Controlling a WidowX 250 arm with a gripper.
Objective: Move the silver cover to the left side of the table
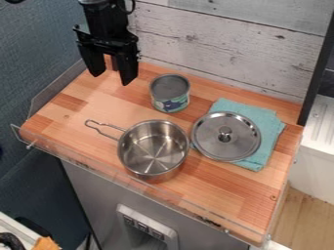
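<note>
The top edge cuts off the black arm (108, 22); the silver cover (210, 141) hides part of the teal cloth (269, 128); the label (172, 104) on the can (170, 86) is blurred.

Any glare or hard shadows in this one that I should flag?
Camera view: bright streaky reflections on the silver lid and inside the steel pot; camera view: the black hand is dark, with little surface detail; camera view: shadows on the wooden tabletop look soft, none hard-edged.

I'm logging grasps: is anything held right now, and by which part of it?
Nothing is held; the tool hangs open, and the silver cover lies on the cloth.
</note>
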